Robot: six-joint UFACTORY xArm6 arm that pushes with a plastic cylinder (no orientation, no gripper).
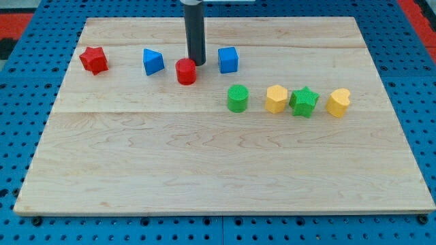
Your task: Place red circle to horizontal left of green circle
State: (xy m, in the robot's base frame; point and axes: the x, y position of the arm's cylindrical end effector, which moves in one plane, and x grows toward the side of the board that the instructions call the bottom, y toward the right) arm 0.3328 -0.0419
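The red circle (pixel 186 71) stands on the wooden board, up and to the left of the green circle (pixel 237 98). My tip (pixel 196 63) is at the red circle's upper right edge, touching or almost touching it. The dark rod rises straight up from there to the view's top. The green circle sits right of the board's middle, apart from the tip.
A red star (pixel 94 60) is at the upper left. A blue triangle (pixel 153 62) is left of the red circle, a blue cube (pixel 228 60) right of my tip. A yellow hexagon (pixel 276 99), green star (pixel 304 102) and yellow heart (pixel 338 103) line up right of the green circle.
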